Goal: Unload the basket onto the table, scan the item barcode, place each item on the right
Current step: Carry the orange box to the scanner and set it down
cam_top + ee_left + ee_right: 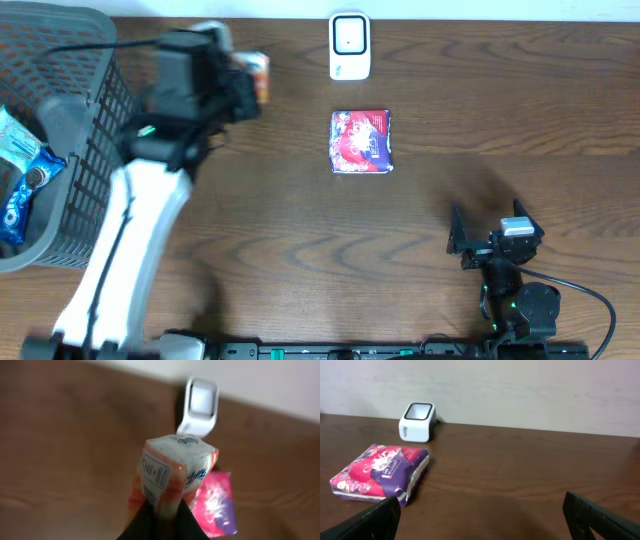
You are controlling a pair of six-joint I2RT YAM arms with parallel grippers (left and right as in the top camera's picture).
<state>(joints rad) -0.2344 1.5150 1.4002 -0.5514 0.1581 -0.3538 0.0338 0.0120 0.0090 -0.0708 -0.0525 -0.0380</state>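
Overhead: left jaws clench one orange packet (257,78), its long axis pointing toward the one scanner (349,45); one red pack (361,141) lies flat; right jaws gape.

We're seeing soft, even light on the table (500,80) — left wrist's blurry, the background smeared; right wrist crisp.

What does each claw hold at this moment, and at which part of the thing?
The left claw grips the orange-and-white packet by one narrow end, pinched between both fingers. The right claw is open and holds nothing.
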